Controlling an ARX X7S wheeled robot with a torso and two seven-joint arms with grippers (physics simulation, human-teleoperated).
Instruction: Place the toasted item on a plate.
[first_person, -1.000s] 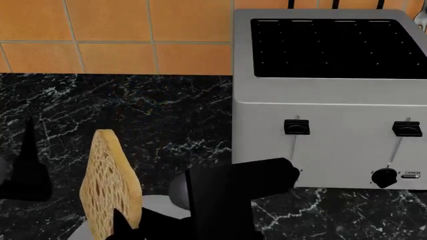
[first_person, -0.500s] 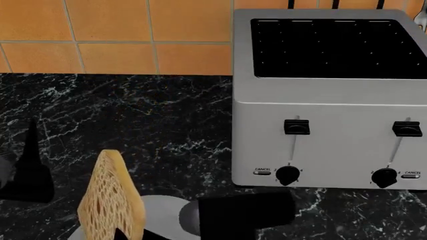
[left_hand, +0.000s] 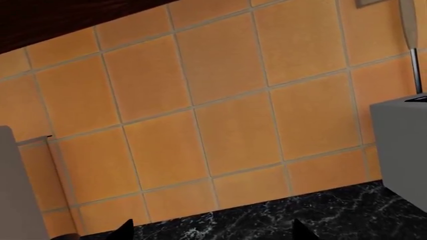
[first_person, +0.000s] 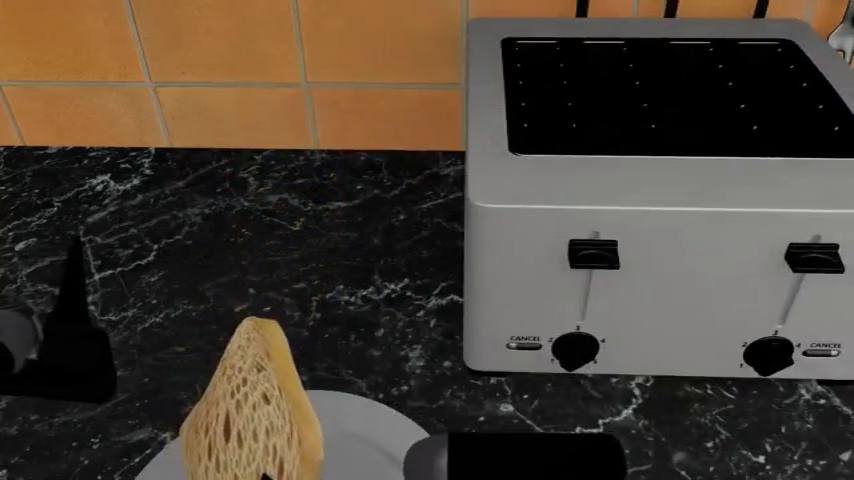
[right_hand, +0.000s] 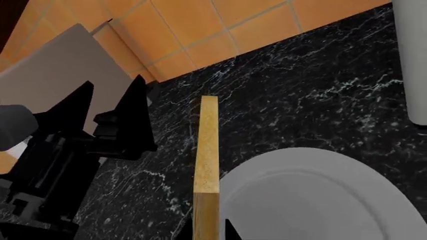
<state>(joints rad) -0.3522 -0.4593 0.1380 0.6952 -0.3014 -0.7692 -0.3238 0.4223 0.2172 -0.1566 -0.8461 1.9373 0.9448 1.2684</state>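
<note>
The toasted item (first_person: 254, 410) is a golden, net-faced slice standing upright on its edge in the head view. It is over the left rim of the white plate (first_person: 367, 430). In the right wrist view the toasted item (right_hand: 207, 150) shows edge-on beside the plate (right_hand: 313, 195). My right gripper (right_hand: 207, 231) is shut on its lower end. I cannot tell whether the slice touches the plate. My right arm (first_person: 521, 455) lies low over the plate. My left gripper (left_hand: 213, 232) stands open and empty, to the left of the slice (first_person: 60, 340).
A boxy silver toaster (first_person: 654, 200) with two levers and two knobs stands at the back right on the black marble counter (first_person: 307, 230). Orange tiles (first_person: 227, 70) line the wall behind. A grey box (right_hand: 60, 65) sits beyond the left gripper.
The right arm has sunk lower, carrying the slice down and slightly right over the plate. The toaster's left knob is now uncovered. The left gripper has edged slightly right.
</note>
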